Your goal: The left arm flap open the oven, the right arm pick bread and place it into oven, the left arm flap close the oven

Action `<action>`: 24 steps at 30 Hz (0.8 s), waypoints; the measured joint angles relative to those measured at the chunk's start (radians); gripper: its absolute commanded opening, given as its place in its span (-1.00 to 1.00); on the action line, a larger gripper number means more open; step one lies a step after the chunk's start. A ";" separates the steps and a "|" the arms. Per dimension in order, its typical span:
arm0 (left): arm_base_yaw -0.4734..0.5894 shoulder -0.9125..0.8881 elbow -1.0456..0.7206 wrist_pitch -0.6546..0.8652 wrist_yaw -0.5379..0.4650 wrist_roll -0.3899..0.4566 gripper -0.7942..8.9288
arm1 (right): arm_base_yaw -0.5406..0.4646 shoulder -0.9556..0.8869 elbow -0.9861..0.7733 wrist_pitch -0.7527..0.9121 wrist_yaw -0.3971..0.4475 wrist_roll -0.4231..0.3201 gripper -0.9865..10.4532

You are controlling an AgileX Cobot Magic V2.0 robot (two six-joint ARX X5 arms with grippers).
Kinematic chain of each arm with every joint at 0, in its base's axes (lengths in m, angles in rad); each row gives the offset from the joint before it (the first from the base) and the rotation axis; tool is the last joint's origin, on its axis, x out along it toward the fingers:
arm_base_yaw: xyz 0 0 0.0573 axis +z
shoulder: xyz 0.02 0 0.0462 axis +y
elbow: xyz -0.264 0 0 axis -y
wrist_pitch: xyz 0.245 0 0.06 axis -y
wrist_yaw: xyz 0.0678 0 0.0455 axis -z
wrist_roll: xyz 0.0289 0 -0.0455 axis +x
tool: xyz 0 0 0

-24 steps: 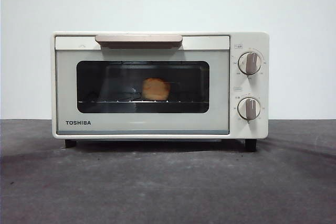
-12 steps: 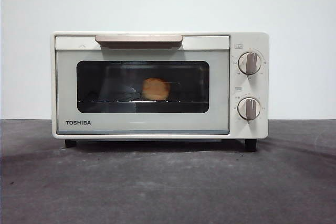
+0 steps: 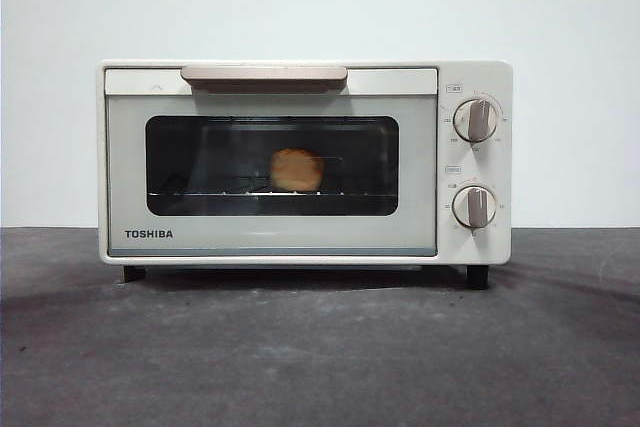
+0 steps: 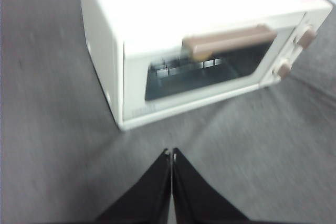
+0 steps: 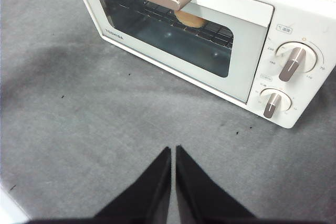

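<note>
Now the bread point(image 3: 297, 169) lies on the wire rack inside the oven point(image 3: 305, 162), seen through the dark glass near the middle of the front frame; the door is shut, so by my judgement the task is finished or almost so. The bun looks light and a bit soft, with a bumpy crust that can crumble, so a gentle pinch across its sides would be best. The oven is rigid and probably heavy enough not to slide; the place to take it is the handle point(image 3: 264, 75), a bar along the top of the door.

The left gripper point(image 4: 171, 153) is at the bottom middle of its frame, above the grey table point(image 4: 47, 108), well apart from the oven. Its jaws are pressed together and hold nothing, though this view is blurred. The right gripper point(image 5: 173, 150) is also clenched and empty, over the table in front of the door, with the knobs point(image 5: 292, 62) at the right of that frame.
</note>
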 measured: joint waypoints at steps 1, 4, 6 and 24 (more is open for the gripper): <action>0.004 -0.012 -0.005 0.045 0.000 0.013 -0.80 | 0.000 0.000 0.000 0.000 0.000 0.000 -0.81; 0.038 -0.071 -0.050 0.235 0.000 0.038 -0.80 | 0.000 0.000 0.000 0.000 0.000 0.000 -0.81; 0.061 -0.118 -0.099 0.360 -0.009 0.045 -0.80 | 0.000 0.000 0.000 0.000 0.000 0.000 -0.81; 0.133 -0.427 -0.655 0.647 -0.221 0.060 -0.80 | 0.000 0.000 0.000 0.000 0.000 0.000 -0.81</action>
